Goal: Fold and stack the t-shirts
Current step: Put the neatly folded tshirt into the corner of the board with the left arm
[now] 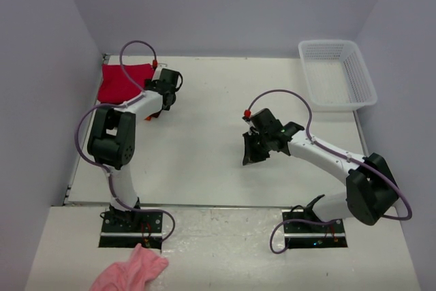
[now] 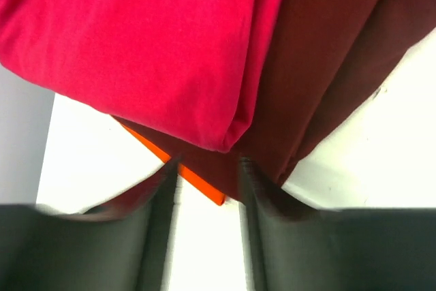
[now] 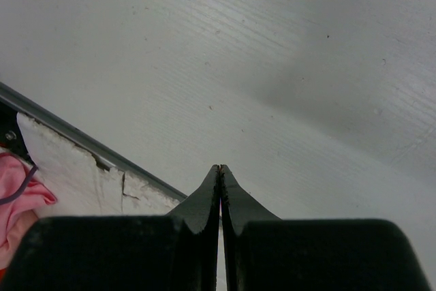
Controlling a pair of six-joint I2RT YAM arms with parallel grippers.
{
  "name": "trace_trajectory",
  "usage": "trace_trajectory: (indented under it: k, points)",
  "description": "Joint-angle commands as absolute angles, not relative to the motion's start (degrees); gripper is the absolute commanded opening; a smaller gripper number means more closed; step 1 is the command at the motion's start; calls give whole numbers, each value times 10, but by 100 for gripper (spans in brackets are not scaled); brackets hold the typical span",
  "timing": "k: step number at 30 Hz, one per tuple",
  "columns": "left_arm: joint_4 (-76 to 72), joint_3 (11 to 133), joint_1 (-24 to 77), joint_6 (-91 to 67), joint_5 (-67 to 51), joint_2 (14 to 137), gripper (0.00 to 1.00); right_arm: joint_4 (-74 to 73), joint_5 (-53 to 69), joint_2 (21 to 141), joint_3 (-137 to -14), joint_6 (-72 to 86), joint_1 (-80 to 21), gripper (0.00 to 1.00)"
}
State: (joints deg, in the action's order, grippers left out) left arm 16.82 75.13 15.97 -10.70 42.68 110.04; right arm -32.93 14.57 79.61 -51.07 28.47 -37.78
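Stack of folded t-shirts [image 1: 121,83] at the far left corner of the bench [image 1: 218,107], close to the left wall. The left wrist view shows three layers. The red shirt [image 2: 136,46] lies on top with its rounded folded edge facing the camera. The maroon shirt [image 2: 327,66] lies beneath it and spreads out past it to the right. The orange shirt [image 2: 197,178] is at the bottom, showing only as a thin strip and one corner under the maroon edge. The left tool [image 2: 208,168] sits at the near edge of the stack with its jaws parted to a moderate gap. The maroon and orange edges lie between the fingertips, and bare bench shows through the gap below them. The right tool [image 3: 219,168] hangs over bare bench near the middle, well apart from the stack, its jaws pressed together with nothing between them. A white mesh basket [image 1: 337,73] stands at the far right corner. A pink fluffy cloth [image 1: 129,272] lies on the near ledge, just beside the left arm's base.
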Motion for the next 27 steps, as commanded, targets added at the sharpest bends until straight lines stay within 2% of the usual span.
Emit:
trace_trajectory:
  k: [1, 2, 4, 9, 10, 11, 13, 14, 15, 27]
  points:
    - [162, 750, 163, -157, 423, 1082, 50, -323, 156, 794, -519, 288, -382, 0]
    - [163, 747, 165, -160, 427, 1075, 69, -323, 156, 795, -519, 290, -383, 0]
    - [148, 726, 168, -163, 433, 1047, 81, -323, 156, 793, -517, 293, -386, 0]
    - [129, 703, 168, -166, 425, 992, 84, -330, 149, 788, -522, 299, -395, 0]
    - [130, 704, 168, -166, 424, 986, 81, -335, 147, 783, -522, 299, -398, 0]
    - [145, 713, 168, -170, 421, 987, 65, -336, 145, 781, -523, 302, -399, 0]
    - [174, 727, 168, -193, 423, 997, 39, -338, 142, 777, -522, 304, -402, 0]
    - [200, 736, 168, -200, 416, 1001, 13, -340, 142, 773, -521, 307, -402, 0]
    - [209, 737, 167, -207, 407, 1008, 1, -341, 141, 770, -519, 308, -403, 0]
    - [226, 740, 155, -249, 236, 1077, 0, -352, 126, 748, -507, 321, -412, 0]
